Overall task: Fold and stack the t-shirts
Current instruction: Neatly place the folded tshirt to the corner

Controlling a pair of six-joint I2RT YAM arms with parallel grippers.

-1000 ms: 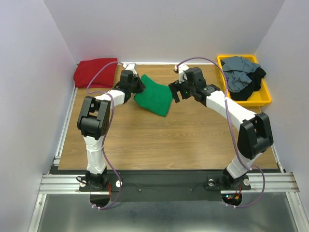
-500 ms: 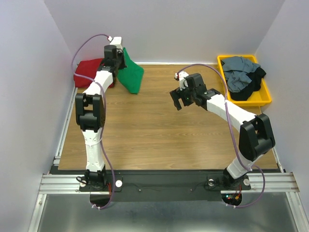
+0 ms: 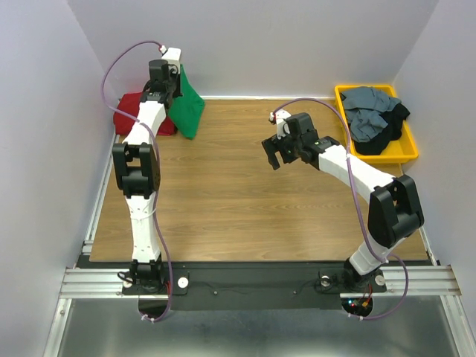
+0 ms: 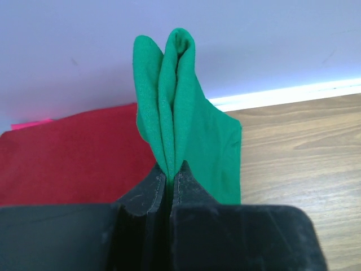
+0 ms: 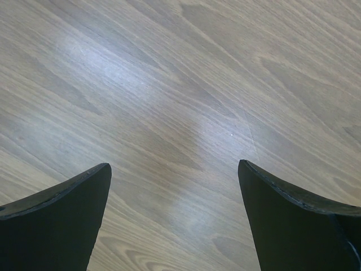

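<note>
Green t-shirt [image 3: 187, 108]: upper left of the top view, bunched in loose folds and hanging from the left claw. Whether its lower end touches the wood cannot be told.
Red t-shirt [image 3: 128, 113]: folded flat at the upper left corner of the table, just beside the green one and partly behind it.
Grey and black t-shirts [image 3: 368, 111]: heaped together in the yellow tray [image 3: 407, 154], upper right.
Left claw [image 4: 169, 172]: pinched almost closed on a fold of the green t-shirt, raised close to the back wall.
Right claw [image 5: 175, 169]: jaws spread wide with nothing between them, hovering over bare wood right of centre, well apart from every shirt.
Table [image 3: 245, 212]: wood-grain top.
</note>
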